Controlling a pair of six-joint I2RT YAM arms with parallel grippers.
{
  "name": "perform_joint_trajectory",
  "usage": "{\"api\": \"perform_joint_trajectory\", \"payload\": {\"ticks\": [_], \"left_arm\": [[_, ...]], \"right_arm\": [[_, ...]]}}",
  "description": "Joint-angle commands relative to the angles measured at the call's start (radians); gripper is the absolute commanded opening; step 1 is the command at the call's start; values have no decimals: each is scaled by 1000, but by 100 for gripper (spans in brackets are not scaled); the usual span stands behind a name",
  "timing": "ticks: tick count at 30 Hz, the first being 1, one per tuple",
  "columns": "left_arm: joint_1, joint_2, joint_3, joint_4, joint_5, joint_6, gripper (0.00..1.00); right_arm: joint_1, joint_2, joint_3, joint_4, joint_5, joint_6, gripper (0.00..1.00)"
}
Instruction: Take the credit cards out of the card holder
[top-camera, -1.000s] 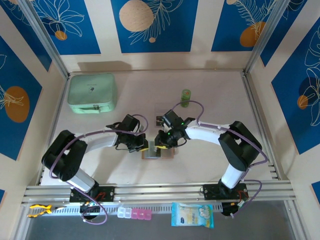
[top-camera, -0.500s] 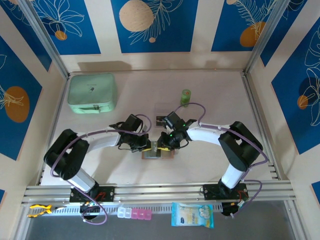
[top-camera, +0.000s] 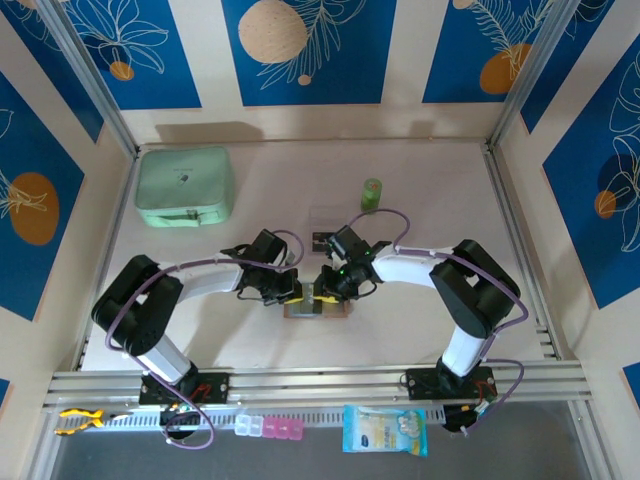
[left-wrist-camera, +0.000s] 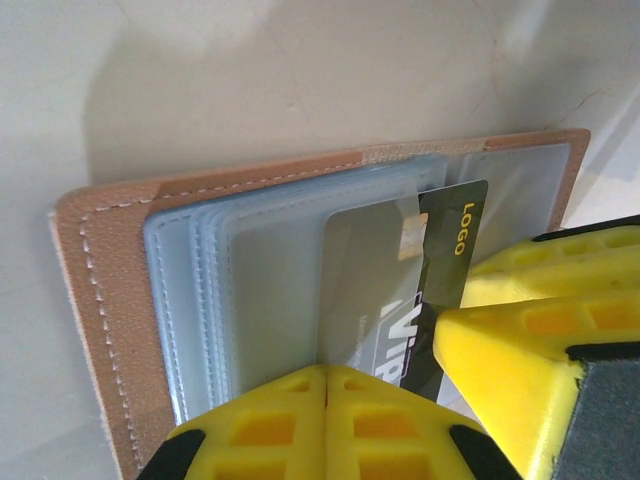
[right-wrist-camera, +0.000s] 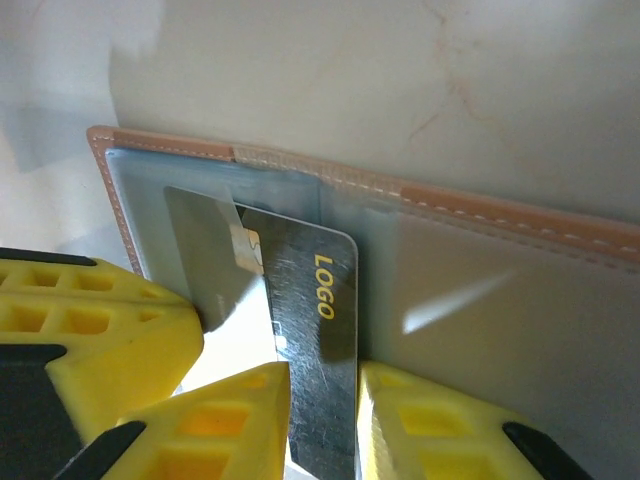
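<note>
Yellow "LOGO" stands on the dark credit card (right-wrist-camera: 318, 345), along one edge. In the left wrist view, large white letters on it perhaps read "VIP".

The card holder (top-camera: 318, 310) lies open on the table (top-camera: 420, 180), between the left gripper (top-camera: 298, 294) and right gripper (top-camera: 323, 291). 1 credit card (right-wrist-camera: 318, 330) sits half inside its pocket. The pouch (top-camera: 185, 185) lies behind, far left.

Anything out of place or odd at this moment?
Only the dark LOGO card: it sits halfway out of its clear sleeve in the open card holder, between the open fingers of the right gripper. That fits the task; nothing looks spilled or damaged.
</note>
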Motion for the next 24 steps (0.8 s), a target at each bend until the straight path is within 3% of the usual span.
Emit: {"api": "perform_joint_trajectory", "payload": {"ticks": [1,24], "left_arm": [[-8,27,-9,-39,-17,22,0],[-8,24,5,-58,-26,21,0]], "right_arm": [[-8,6,-31,56,-56,22,24],[-42,-61,-121,218,-136,69,16]]}}
